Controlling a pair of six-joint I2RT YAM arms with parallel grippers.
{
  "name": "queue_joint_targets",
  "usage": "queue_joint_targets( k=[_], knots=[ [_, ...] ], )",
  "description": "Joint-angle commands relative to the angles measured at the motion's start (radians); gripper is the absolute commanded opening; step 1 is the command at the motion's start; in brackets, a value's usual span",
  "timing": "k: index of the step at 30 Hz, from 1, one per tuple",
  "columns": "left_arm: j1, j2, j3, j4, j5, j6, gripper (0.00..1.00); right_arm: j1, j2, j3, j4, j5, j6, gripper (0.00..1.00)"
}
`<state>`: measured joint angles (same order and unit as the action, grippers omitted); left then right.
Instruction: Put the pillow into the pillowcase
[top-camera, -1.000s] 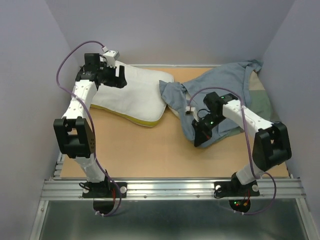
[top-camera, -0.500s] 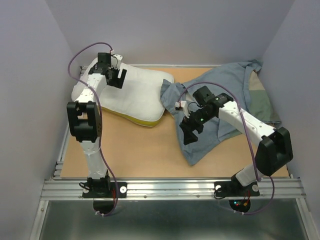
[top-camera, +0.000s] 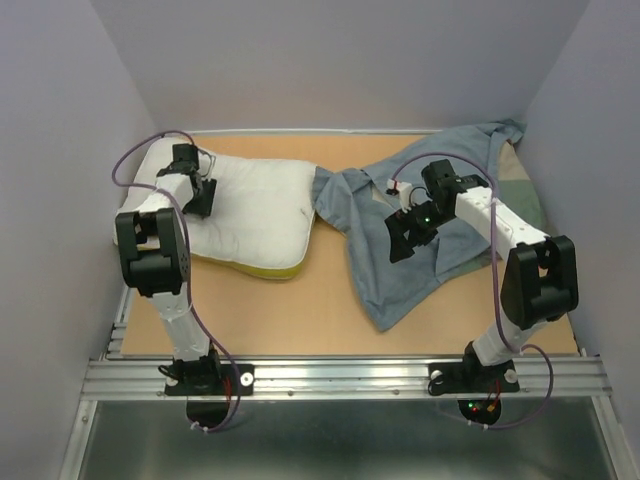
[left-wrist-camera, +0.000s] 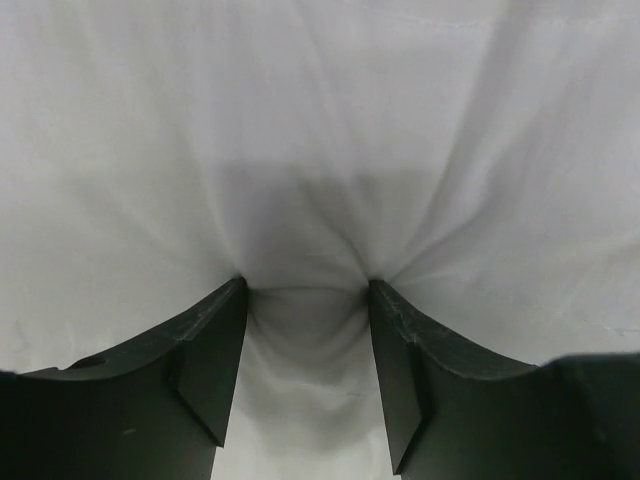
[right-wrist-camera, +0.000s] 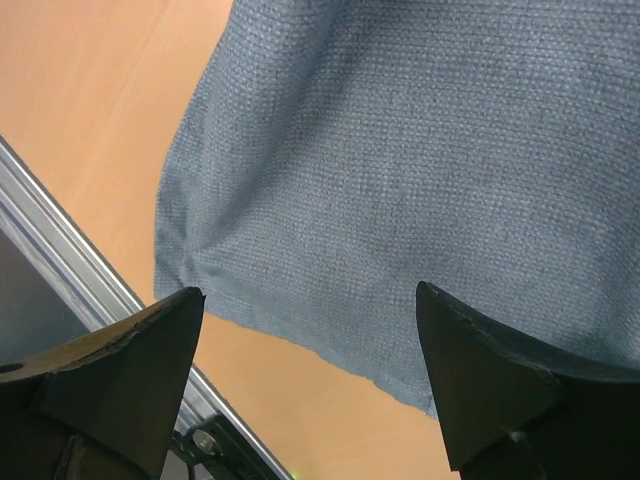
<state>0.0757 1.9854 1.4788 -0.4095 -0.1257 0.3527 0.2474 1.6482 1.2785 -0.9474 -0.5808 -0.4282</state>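
Note:
The white quilted pillow (top-camera: 255, 210) lies at the back left of the table, its yellow band (top-camera: 250, 268) along the near edge. My left gripper (top-camera: 198, 197) is pressed down into its left part. In the left wrist view a fold of the pillow (left-wrist-camera: 320, 130) bulges between the two fingers, and the left gripper (left-wrist-camera: 305, 285) is partly closed on it. The grey-blue pillowcase (top-camera: 400, 285) lies crumpled at the right, with a green and tan side (top-camera: 522, 190) showing at the far right. My right gripper (top-camera: 402, 240) hangs open just above the pillowcase (right-wrist-camera: 420, 160), holding nothing.
Grey walls close in the left, back and right sides. A bare strip of tan tabletop (top-camera: 290, 320) lies between the cloth and the metal rail (top-camera: 340, 375) at the near edge. The rail also shows in the right wrist view.
The left gripper came down onto the pillow's left part and partly closed into it. The right gripper opened, let go of the pillowcase and moved toward the back.

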Motion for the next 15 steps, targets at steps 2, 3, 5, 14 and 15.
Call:
queue_joint_targets(
  k=[2, 3, 5, 14, 15],
  knots=[
    [0.042, -0.163, -0.256, -0.224, 0.124, -0.116, 0.63, 0.007, 0.054, 0.067, 0.073, -0.022, 0.048, 0.91],
    [0.041, -0.183, -0.27, -0.233, 0.183, -0.132, 0.64, 0.007, 0.065, 0.074, 0.078, -0.031, 0.058, 0.9],
    [0.039, -0.282, -0.291, -0.244, 0.291, -0.129, 0.7, 0.007, 0.091, 0.099, 0.097, -0.047, 0.087, 0.89],
    [0.015, -0.447, -0.031, -0.432, 0.587, 0.5, 0.99, 0.006, 0.128, 0.162, 0.128, 0.015, 0.135, 0.84],
    [0.003, -0.448, -0.029, -0.439, 0.592, 0.553, 0.99, 0.006, 0.137, 0.166, 0.128, 0.01, 0.144, 0.82]
  ],
)
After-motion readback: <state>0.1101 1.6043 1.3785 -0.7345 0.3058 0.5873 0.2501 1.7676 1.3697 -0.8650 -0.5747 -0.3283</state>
